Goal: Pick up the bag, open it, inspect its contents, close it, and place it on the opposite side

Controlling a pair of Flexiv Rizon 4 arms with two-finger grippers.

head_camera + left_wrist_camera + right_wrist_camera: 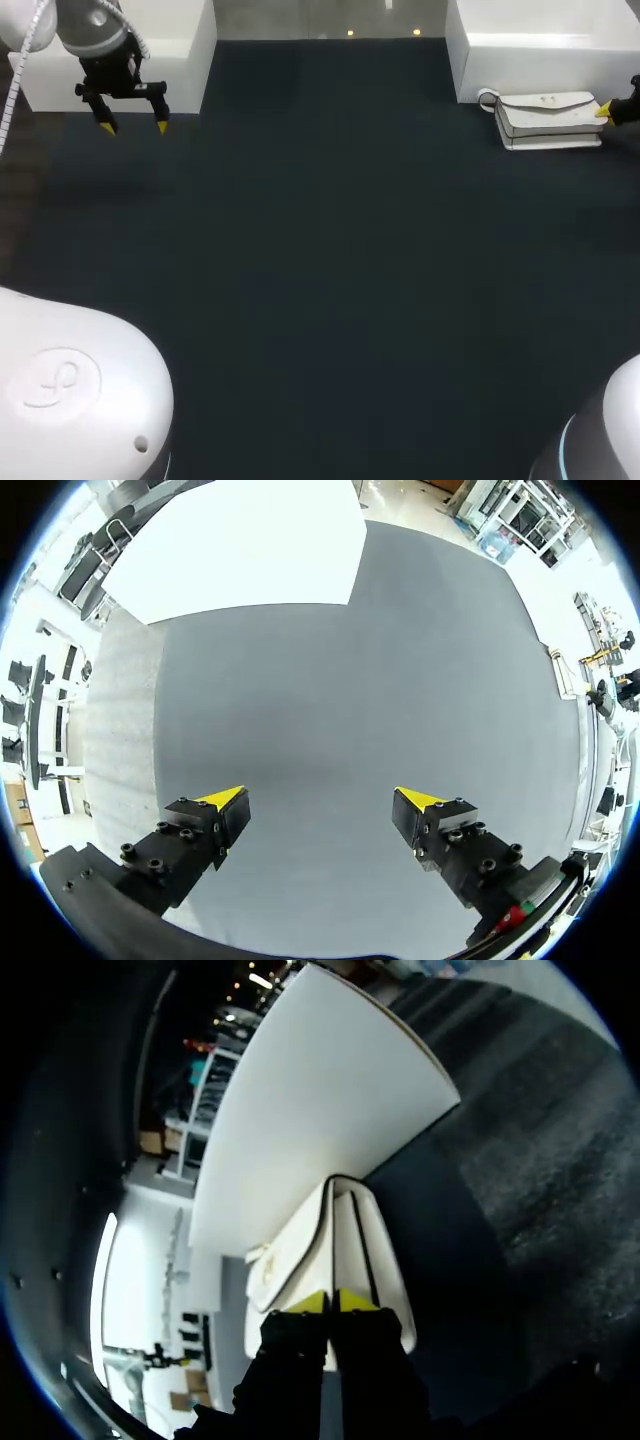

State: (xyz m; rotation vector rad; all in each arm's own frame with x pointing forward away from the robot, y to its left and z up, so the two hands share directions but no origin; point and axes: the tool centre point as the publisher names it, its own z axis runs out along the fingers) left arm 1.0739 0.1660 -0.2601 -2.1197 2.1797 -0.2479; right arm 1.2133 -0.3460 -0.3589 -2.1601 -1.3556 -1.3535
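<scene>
Bag [548,118] closed, beside white box [540,40], right fingers [352,1303] together at its end

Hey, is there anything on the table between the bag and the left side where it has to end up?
Nothing visible lies on the table between the bag and the left side. Only the left hand hangs there, open, above the far left corner.

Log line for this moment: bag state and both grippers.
bag: closed, on table, far right | left gripper: open, empty, far left | right gripper: tips together at bag's end, grasp unclear
</scene>
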